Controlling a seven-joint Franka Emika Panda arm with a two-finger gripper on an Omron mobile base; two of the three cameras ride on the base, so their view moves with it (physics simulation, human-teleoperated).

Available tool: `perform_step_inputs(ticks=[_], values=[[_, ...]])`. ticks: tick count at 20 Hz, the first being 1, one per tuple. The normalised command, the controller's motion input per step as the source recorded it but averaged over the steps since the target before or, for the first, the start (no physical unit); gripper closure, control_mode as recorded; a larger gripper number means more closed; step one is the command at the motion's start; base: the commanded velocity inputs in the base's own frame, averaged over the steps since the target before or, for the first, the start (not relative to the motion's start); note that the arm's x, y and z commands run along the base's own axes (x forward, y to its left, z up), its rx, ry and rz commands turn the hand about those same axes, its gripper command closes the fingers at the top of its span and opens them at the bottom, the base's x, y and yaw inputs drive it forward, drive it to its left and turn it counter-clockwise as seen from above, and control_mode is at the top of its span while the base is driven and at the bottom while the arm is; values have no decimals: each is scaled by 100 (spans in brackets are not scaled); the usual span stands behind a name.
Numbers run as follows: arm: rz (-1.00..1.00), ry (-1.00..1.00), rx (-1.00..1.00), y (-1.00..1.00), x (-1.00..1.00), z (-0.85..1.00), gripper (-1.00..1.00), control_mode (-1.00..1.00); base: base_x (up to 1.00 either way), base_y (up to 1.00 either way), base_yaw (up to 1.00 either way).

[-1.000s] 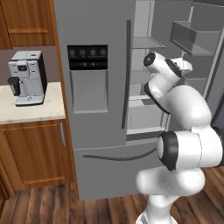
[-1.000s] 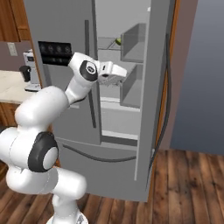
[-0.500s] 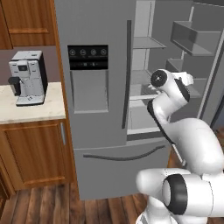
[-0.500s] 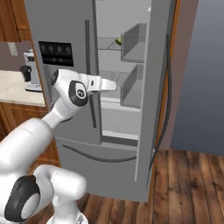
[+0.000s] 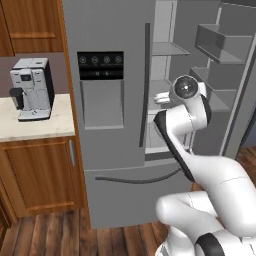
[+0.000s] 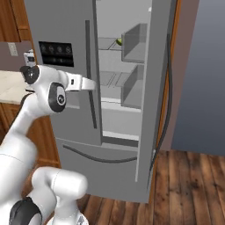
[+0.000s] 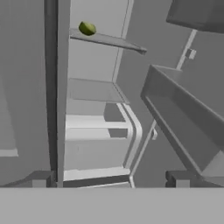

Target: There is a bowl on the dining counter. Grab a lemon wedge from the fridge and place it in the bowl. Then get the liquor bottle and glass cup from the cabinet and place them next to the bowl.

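Observation:
The grey steel fridge [image 5: 107, 125] [image 6: 61, 26] stands with its right door swung open and its left door shut. A small green-yellow lemon wedge [image 7: 87, 28] [image 6: 118, 41] lies on an upper glass shelf inside. My gripper [image 7: 111, 179] [image 6: 93, 83] [image 5: 158, 98] is open and holds nothing. It hovers at mid height in front of the opening, beside the left door's dark bar handle [image 6: 90, 74], and points into the fridge. The wedge is above it and farther in. The bowl, dining counter, liquor bottle and glass cup are out of view.
The open door [image 5: 225, 75] carries grey bins [image 7: 183, 118] on the right of the opening. A coffee machine [image 5: 32, 87] stands on a beige counter [image 5: 30, 127] left of the fridge, over a wooden base cabinet [image 5: 40, 175]. Wooden wall cabinets [image 5: 30, 25] hang above.
The jaws have gone from partly closed to wide open. The hand has drawn back from the open door's side and moved left and down, to beside the left door's handle.

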Motion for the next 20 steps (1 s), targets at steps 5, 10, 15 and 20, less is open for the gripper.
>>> perform_step_inputs(ticks=[5, 10, 15, 20], values=[[13, 13, 17, 80, 2, 46, -100, -100, 0, 0, 0], [5, 9, 8, 54, 29, 6, -100, -100, 0, 0, 0], [0, -6, -2, 5, 26, -22, -100, -100, 0, 0, 0], [-1, -18, -12, 0, 16, -31, -100, -100, 0, 0, 0]])
